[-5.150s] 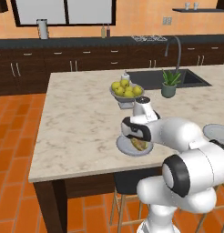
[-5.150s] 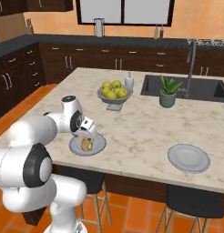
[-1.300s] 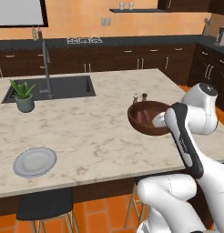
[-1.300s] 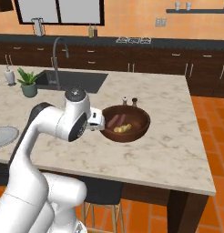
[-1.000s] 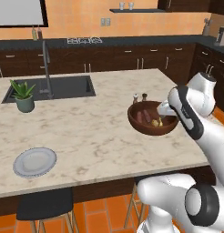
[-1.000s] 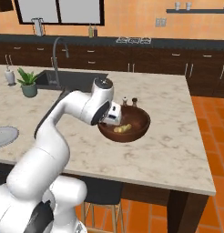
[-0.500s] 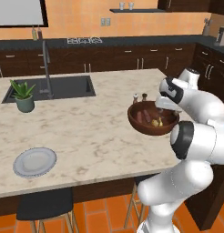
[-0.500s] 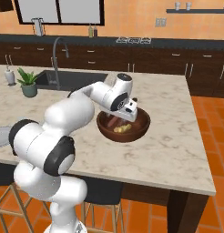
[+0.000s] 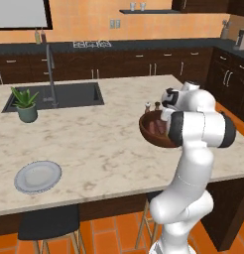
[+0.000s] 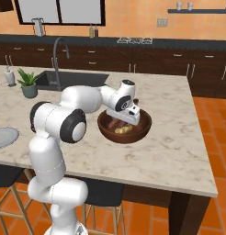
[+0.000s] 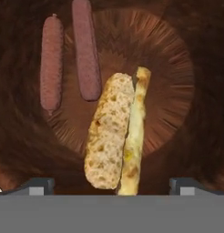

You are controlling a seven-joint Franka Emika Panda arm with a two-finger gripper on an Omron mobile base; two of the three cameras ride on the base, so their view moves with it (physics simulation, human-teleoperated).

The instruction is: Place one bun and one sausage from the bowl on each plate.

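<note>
- Gripper (image 10: 132,111) over the bowl (image 10: 140,130), fingers (image 11: 40,185) spread wide, holding nothing.
- Bowl on the bench (image 9: 94,134), near its right end.
- In bowl: split bun (image 11: 114,132) at centre, two sausages (image 11: 68,57) side by side next to it.
- Empty plate (image 9: 38,176) at bench's front left, well apart from bowl.

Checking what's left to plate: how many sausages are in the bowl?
2: one sausage by the bowl wall, another sausage beside it, next to the bun. None seem hidden.
</note>
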